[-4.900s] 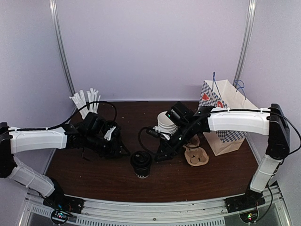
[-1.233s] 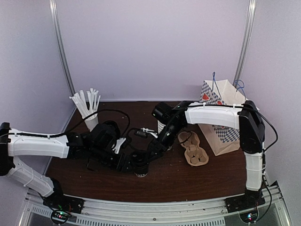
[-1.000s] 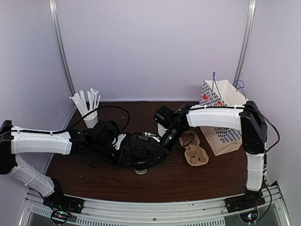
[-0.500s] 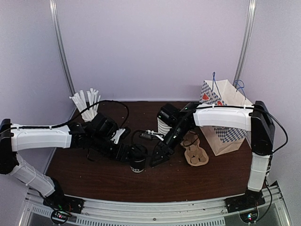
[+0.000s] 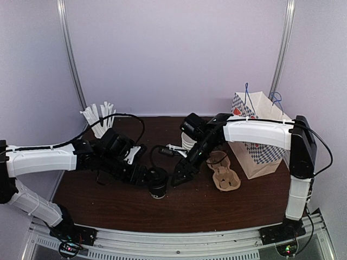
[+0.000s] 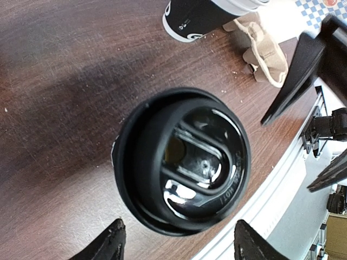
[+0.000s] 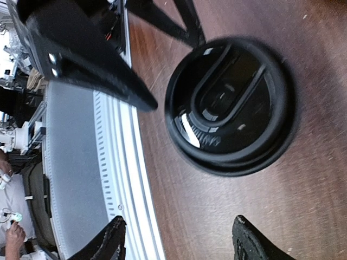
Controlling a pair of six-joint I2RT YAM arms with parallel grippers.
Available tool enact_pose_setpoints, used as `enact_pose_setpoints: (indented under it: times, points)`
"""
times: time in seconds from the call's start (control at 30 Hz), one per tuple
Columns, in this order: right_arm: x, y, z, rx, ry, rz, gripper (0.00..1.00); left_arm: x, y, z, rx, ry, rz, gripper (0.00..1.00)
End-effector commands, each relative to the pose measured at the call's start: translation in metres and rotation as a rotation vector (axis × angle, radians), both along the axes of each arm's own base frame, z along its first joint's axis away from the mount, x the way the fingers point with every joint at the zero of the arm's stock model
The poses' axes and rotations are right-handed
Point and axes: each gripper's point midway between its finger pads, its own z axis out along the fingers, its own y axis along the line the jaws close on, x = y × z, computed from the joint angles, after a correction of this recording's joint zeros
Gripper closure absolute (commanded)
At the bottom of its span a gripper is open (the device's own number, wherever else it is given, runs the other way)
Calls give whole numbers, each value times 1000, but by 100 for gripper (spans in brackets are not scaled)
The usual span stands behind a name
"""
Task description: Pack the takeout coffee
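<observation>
You had the takeout coffee [image 5: 158,183] standing upright on the dark wooden bench [image 5: 217,208], near its front edge and roughly midway between the two arms, with its black dome lid seated. The left end effector [image 6: 176,244] was spread wide and pointed down at the lid. In the left wrist view both fingertips [image 6: 111,241] sat low at the frame's edge, flanking the lid's near rim with a visible gap, so nothing was pinched. From above, that end effector sat just beside the cup on its left. The right end effector [image 7: 181,241] was likewise spread and held nothing. It hung just to the cup's right, and its wrist camera looked down on the lid with bare bench between its fingertips. A brown cardboard cup carrier [image 5: 224,176] lay flat on the bench, right of the right end effector and just beside the foot of a white checked paper bag [image 5: 259,135] with blue handles, which stood upright at the right rear. A stack of cups [image 5: 188,142] stood behind the right arm, partly hidden by it. A cup of white sticks [image 5: 100,122] stood at the left rear corner.
</observation>
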Motion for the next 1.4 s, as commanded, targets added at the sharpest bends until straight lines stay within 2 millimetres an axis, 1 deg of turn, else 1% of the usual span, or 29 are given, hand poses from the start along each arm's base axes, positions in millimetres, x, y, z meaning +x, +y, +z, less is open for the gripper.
enact_pose_setpoints:
  times: [0.0,0.17,0.3,0.4,0.53,0.7,0.8,0.97,1.03,1.17,1.27,1.37]
  points:
    - [17,8,1,-25,-80,-15,33,10,1,4,5,-20,24,31]
    - [24,16,-3,-36,-74,-22,31,22,-3,-3,12,-22,27,32]
    - [26,19,-4,-37,-62,-25,32,31,1,-7,15,-26,19,32]
    - [25,19,-2,-33,-61,-28,32,30,1,-8,9,-26,-36,32]
    - [26,18,-1,-35,-74,-30,32,30,7,-14,26,-15,-95,33]
    - [31,17,-4,-52,-96,-38,32,33,10,-2,17,-57,-147,33]
    - [36,18,-8,-69,-110,-51,30,35,11,10,21,-93,-171,32]
    - [35,20,-6,-61,-101,-47,30,33,11,28,12,-129,-207,31]
    - [36,20,-4,-58,-101,-47,30,31,12,30,13,-123,-205,31]
    - [40,20,0,-47,-88,-62,32,32,26,30,38,-68,-57,32]
    - [48,21,1,-41,-67,-92,40,34,40,30,-8,-34,135,33]
    - [54,21,-2,-45,-39,-127,48,30,42,28,-89,14,242,35]
